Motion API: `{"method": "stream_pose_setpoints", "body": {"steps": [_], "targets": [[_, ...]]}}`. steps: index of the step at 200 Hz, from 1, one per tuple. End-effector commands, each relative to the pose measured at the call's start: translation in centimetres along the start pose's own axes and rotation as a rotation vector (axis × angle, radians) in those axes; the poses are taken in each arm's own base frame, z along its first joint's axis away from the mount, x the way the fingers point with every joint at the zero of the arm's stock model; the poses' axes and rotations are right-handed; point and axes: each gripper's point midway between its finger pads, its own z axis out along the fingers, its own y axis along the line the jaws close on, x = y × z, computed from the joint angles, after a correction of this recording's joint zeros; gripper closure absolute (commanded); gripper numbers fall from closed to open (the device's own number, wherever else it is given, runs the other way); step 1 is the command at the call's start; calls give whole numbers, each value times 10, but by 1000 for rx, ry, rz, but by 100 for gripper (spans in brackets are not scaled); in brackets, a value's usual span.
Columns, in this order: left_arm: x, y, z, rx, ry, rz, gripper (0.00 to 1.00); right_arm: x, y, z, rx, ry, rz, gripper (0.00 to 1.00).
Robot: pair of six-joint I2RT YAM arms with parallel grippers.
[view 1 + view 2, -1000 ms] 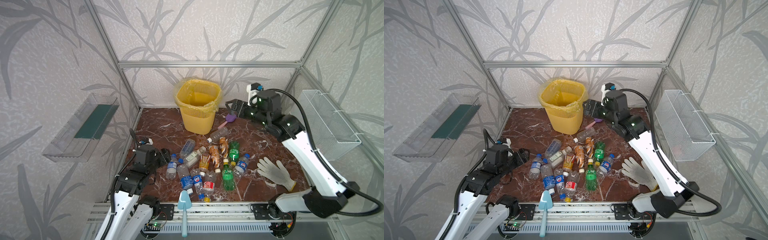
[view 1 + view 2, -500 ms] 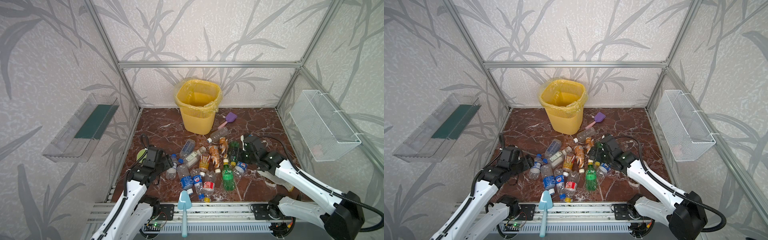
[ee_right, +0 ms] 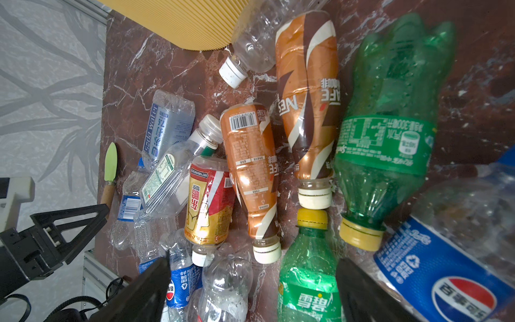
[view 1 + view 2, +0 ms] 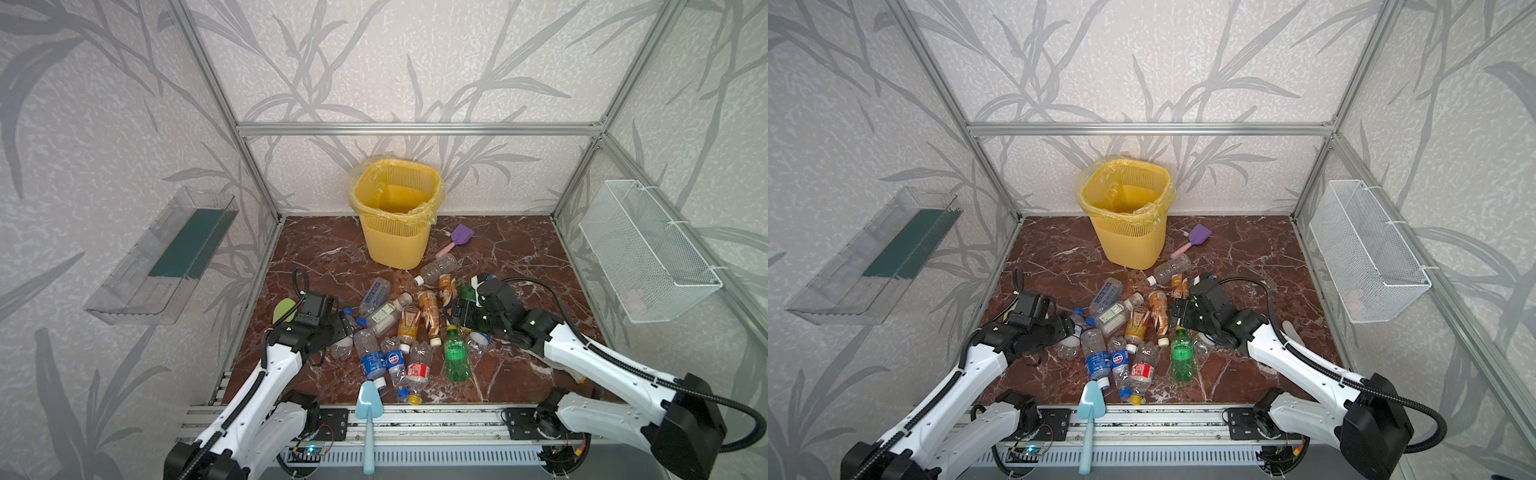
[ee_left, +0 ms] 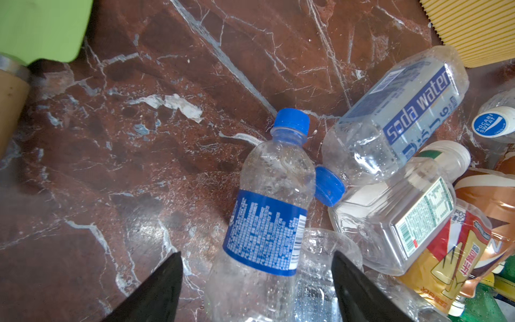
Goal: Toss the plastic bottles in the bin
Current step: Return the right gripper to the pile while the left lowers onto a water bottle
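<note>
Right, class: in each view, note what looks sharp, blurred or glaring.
Left wrist view: soda water bottle sharp, green shovel blade soft, sheen on the marble floor. Right wrist view: Nescafe bottle crisp, Pepsi bottle blurred close up. In both top views: even light, bin sharp.

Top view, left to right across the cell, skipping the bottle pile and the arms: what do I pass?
In a top view: clear tray → green shovel → yellow bin → purple shovel → white wire basket.

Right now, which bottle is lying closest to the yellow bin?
The clear bottle with no label and a white cap, lying beside the base of the bin. The other bottles are piled nearer the front.
</note>
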Motion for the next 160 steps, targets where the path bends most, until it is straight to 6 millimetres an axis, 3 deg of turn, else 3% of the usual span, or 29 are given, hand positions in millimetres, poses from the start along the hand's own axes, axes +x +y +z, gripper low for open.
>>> {"method": "stream_pose_setpoints", "body": {"steps": [1,82,160], "targets": [[1,-3,4,10,12,16,14,3,-1,3,-2,0,7,7],[14,-9,17,3,88,51,14,8,-9,5,8,0,23,7],[23,2,28,-83,138,53,18,7,-15,4,25,-19,27,7]]}}
